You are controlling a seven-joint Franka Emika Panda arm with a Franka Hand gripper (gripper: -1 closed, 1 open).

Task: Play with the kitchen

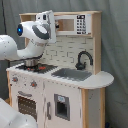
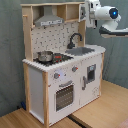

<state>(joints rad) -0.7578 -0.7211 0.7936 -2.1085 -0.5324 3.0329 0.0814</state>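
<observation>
The kitchen is a tall white and light-wood toy, seen in both exterior views. It has a black faucet, a grey sink, and a small metal pot on the stovetop. An oven door sits below. My gripper hangs high at the end of the upper shelf, beside the microwave. I see nothing held in it.
The white arm reaches in from the side at shelf height, above the stovetop in the first exterior view. A grey curtain hangs behind. The kitchen stands on a wooden floor.
</observation>
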